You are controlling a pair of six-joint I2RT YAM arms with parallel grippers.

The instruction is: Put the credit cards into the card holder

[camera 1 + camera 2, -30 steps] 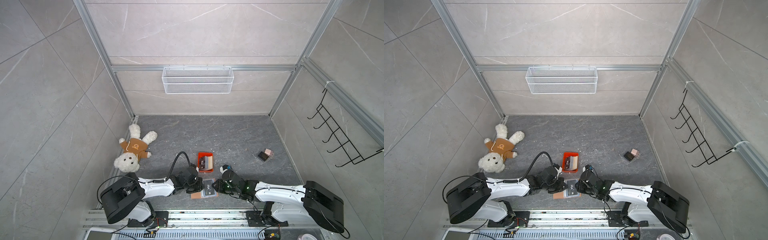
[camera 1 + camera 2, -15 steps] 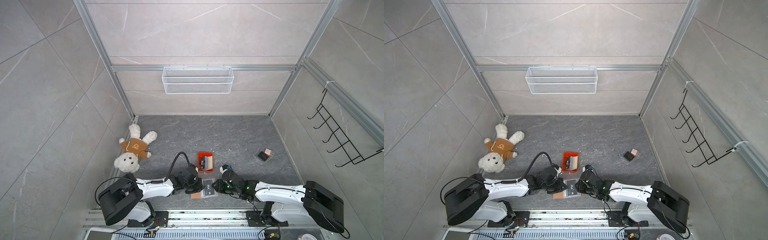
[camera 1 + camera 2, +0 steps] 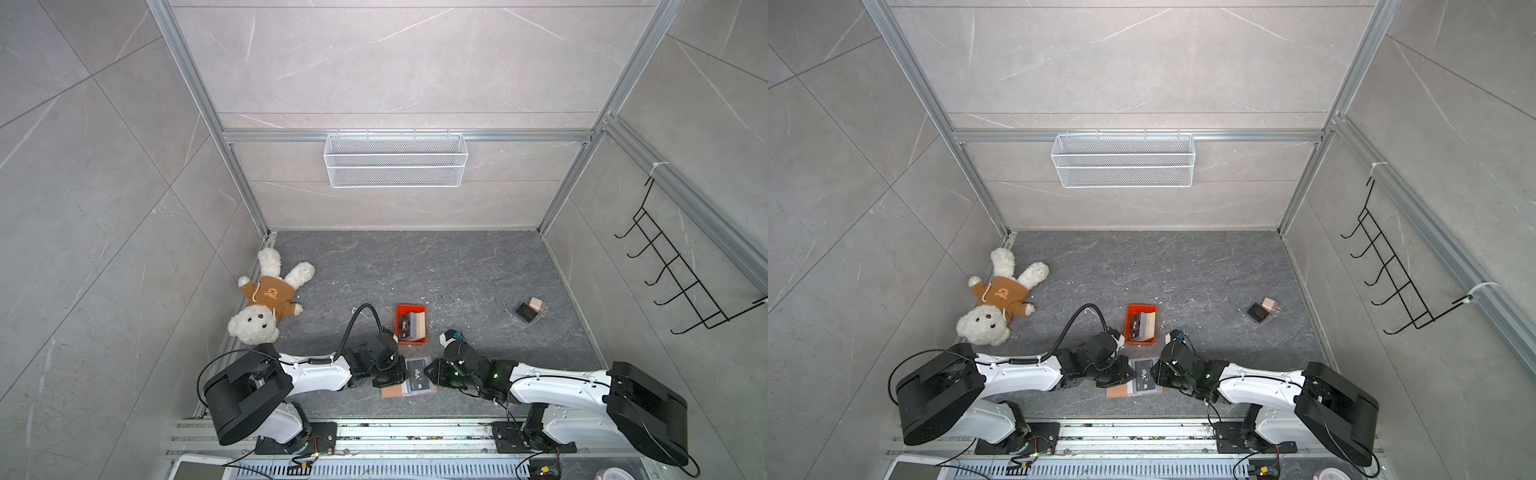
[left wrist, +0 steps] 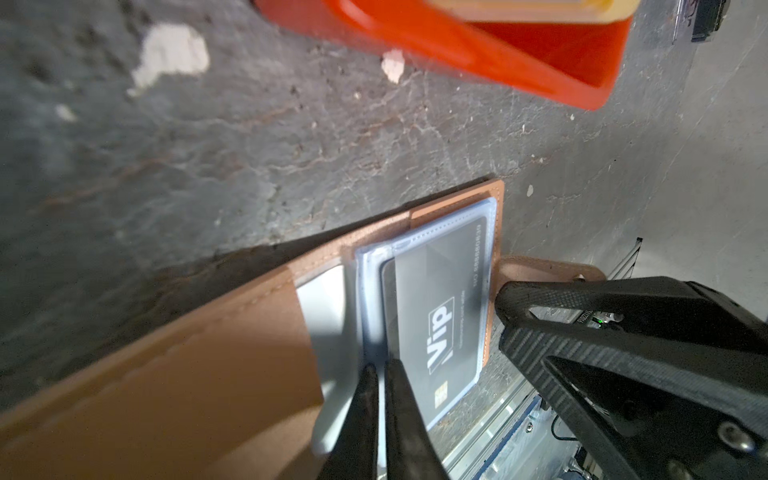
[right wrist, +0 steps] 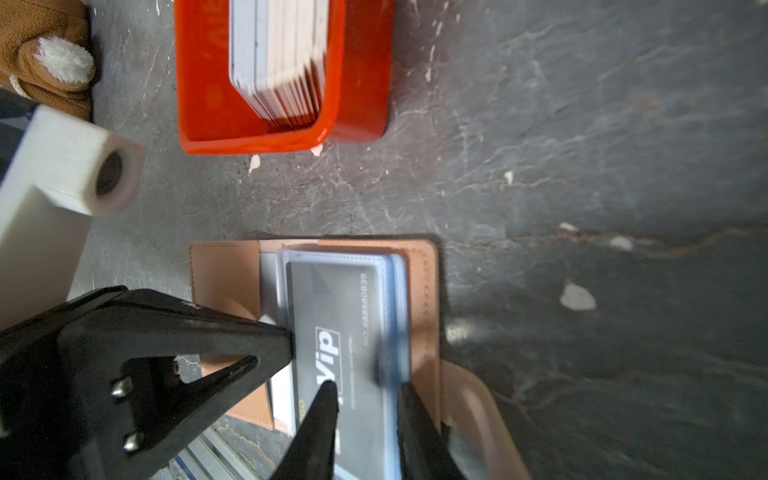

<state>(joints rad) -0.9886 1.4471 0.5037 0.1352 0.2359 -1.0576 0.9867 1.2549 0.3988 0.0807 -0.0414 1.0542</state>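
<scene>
The card holder (image 3: 392,391) (image 3: 1116,391) lies open on the floor near the front, tan cover (image 4: 187,374) (image 5: 224,274) spread flat. A black VIP credit card (image 3: 419,376) (image 3: 1145,376) (image 4: 440,299) (image 5: 332,299) sits in its clear sleeve. My left gripper (image 3: 401,372) (image 3: 1129,374) (image 4: 381,368) is shut, with its tips at the card's edge. From the opposite side my right gripper (image 3: 430,372) (image 3: 1154,372) (image 5: 365,395) stands partly open over the card and the sleeve's edge, by the snap tab (image 4: 552,272). More credit cards (image 3: 413,326) (image 5: 278,54) stand in an orange tray (image 3: 411,308) (image 5: 208,83).
A teddy bear (image 3: 266,303) lies at the left wall. A black-and-pink block pair (image 3: 530,311) sits at the right. A wire basket (image 3: 395,166) hangs on the back wall and a hook rack (image 3: 673,274) on the right wall. The orange tray stands just behind the holder.
</scene>
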